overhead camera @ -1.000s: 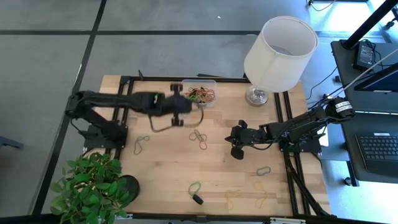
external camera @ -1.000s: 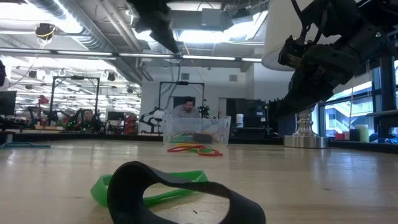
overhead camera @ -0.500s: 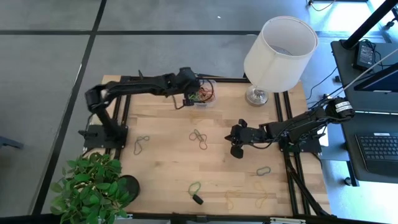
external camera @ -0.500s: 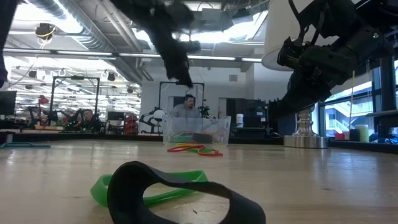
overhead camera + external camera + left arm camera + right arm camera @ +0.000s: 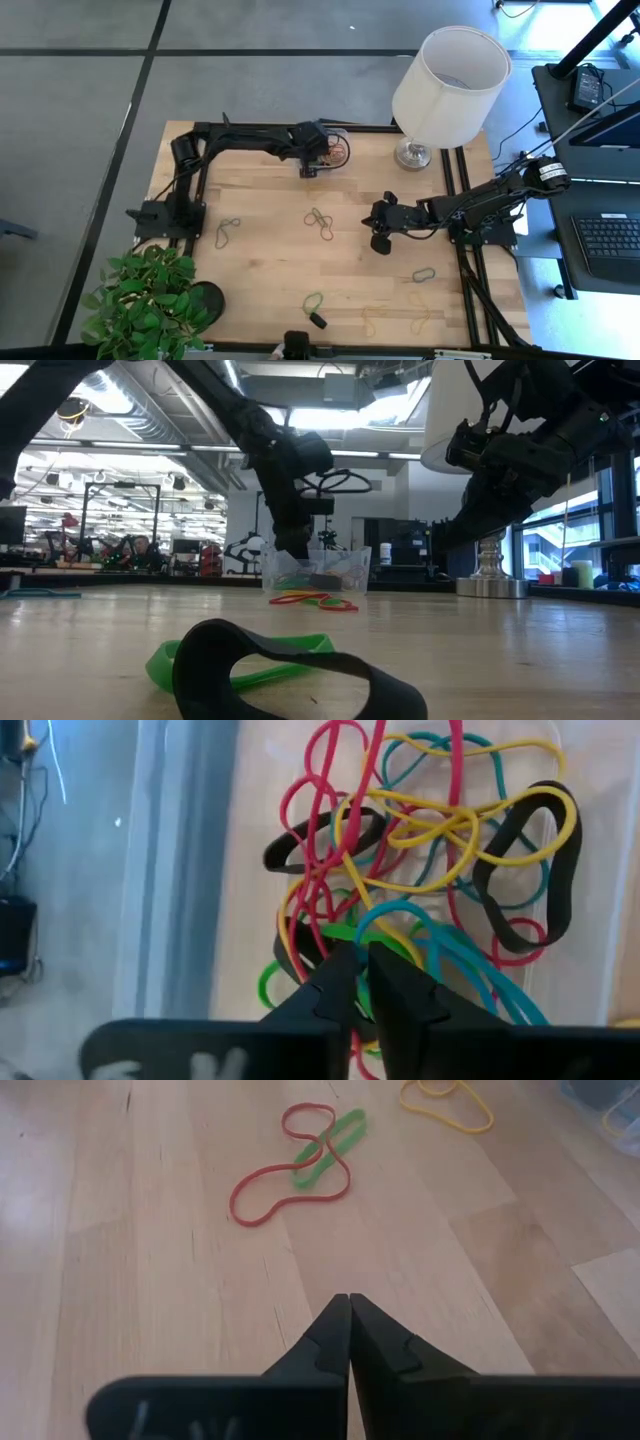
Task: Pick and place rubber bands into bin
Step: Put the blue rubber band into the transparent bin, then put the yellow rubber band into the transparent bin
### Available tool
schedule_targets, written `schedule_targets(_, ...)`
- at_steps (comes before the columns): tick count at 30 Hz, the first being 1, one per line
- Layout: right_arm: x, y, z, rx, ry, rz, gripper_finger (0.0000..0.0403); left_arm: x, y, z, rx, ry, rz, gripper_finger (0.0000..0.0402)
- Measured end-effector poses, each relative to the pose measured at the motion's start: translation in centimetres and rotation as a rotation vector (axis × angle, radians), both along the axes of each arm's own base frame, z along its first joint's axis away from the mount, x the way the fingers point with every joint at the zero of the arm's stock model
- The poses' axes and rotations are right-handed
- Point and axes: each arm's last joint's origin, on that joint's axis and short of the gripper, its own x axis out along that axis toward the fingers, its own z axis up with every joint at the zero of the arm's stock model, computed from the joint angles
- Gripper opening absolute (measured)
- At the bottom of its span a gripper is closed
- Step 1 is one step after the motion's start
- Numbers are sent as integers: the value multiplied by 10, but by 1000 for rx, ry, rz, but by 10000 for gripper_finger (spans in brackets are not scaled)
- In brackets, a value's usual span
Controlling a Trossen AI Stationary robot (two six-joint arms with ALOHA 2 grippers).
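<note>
Upper middle of the high view: the clear bin [image 5: 334, 150] holds tangled rubber bands [image 5: 420, 850], left gripper [image 5: 312, 168] over it, fingers slightly parted, a teal band at their tips. Right gripper [image 5: 377, 240], centre-right, is closed and empty.

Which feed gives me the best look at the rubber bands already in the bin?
The left wrist view: it looks straight down into the bin at the tangled rubber bands, colours distinct. The high view shows only a small cluster beside the left gripper. The low view sees them side-on through the wall. The right wrist view misses them.
</note>
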Motion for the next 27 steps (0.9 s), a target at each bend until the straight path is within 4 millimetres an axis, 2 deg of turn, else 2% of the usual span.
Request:
schedule_targets(5, 0, 0, 0, 0, 1, 0, 9, -1, -1, 1, -19, 2, -3, 74)
schedule_targets(9, 0, 0, 0, -1, 1, 0, 9, -5, -7, 11, -18, 6, 14, 107)
schedule_targets(12, 0, 0, 0, 0, 2, 0, 9, -11, -16, 19, -55, 41, 24, 117)
schedule_targets(17, 0, 0, 0, 1, 2, -1, 9, -25, -30, 41, -95, 81, 7, 108)
schedule_targets(22, 0, 0, 0, 3, 2, -3, 9, -33, -36, 66, -139, -26, 48, 91)
schedule_targets(27, 0, 0, 0, 18, 1, -15, 9, -58, -49, 97, -217, -141, 153, 60)
